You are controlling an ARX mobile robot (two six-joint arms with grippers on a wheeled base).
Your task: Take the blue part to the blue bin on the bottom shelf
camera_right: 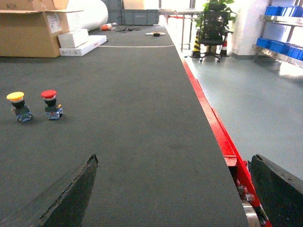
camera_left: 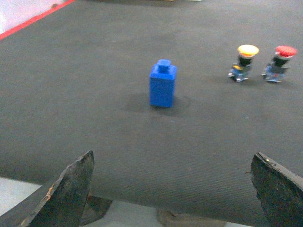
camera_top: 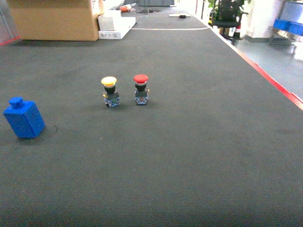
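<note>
The blue part [camera_top: 23,118], a small blue block with a knob on top, stands upright at the left of the dark belt [camera_top: 189,142]. In the left wrist view the blue part [camera_left: 163,87] lies ahead, well beyond my left gripper [camera_left: 173,154], which is open and holds nothing. My right gripper [camera_right: 175,157] is open too, empty, over the belt's right side near the red edge [camera_right: 213,123]. Neither gripper shows in the head view. Blue bins [camera_right: 284,47] sit on a distant steel rack; I cannot tell which level is the bottom shelf.
A yellow push button [camera_top: 110,91] and a red push button [camera_top: 140,88] stand side by side mid-belt, right of the blue part. A cardboard box [camera_top: 57,19] and white boxes [camera_top: 116,23] sit at the far end. An office chair [camera_right: 212,28] stands on the floor.
</note>
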